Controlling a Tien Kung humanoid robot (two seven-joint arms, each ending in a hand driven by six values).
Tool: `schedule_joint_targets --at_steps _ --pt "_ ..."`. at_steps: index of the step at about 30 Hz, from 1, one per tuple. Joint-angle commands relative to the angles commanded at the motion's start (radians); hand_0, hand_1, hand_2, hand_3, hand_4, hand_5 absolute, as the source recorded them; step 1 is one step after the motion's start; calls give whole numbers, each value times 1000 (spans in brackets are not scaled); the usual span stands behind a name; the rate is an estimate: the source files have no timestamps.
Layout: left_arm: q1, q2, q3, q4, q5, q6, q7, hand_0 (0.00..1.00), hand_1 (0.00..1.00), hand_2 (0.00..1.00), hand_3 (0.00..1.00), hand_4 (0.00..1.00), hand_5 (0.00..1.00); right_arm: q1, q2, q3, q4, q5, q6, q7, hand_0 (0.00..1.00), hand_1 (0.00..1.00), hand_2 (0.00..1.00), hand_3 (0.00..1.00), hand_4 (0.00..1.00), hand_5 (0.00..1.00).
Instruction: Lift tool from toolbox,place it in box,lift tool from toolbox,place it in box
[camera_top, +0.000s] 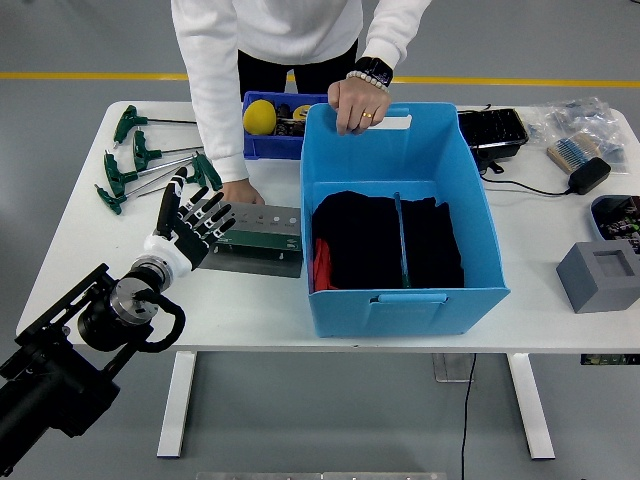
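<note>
The grey-green toolbox (255, 238) lies flat on the white table (540, 215), left of the big blue box (400, 215). My left hand (190, 225) hovers at the toolbox's left end, fingers spread and empty. Inside the blue box lie black cloth, a thin blue divider and a red item (321, 265). A person at the far side holds the blue box's far rim with one hand (358, 105) and presses the other hand (240, 192) on the table by the toolbox's far edge. My right arm is out of sight.
Several green T-handle keys (145, 165) lie at the far left. A small blue bin (272, 125) with a yellow ball stands behind the toolbox. A black tray (492, 130), a brush, a charger (590, 175) and a grey block (600, 275) sit at the right.
</note>
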Motion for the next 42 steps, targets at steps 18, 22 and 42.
schedule_joint_targets --at_steps 18,22,42 --pt "-83 3 53 75 -62 -26 -11 357 506 672 824 841 718 7 0 -24 0 17 3 2 619 593 681 573 831 696" --pt "-110 1 61 86 -86 -39 -16 357 507 665 797 842 737 9 -1 -28 0 19 3 3 618 594 681 573 831 697" --pt "-115 19 15 -45 -111 -14 -30 358 508 654 690 844 769 -5 -1 -17 0 9 3 0 621 594 680 572 832 699"
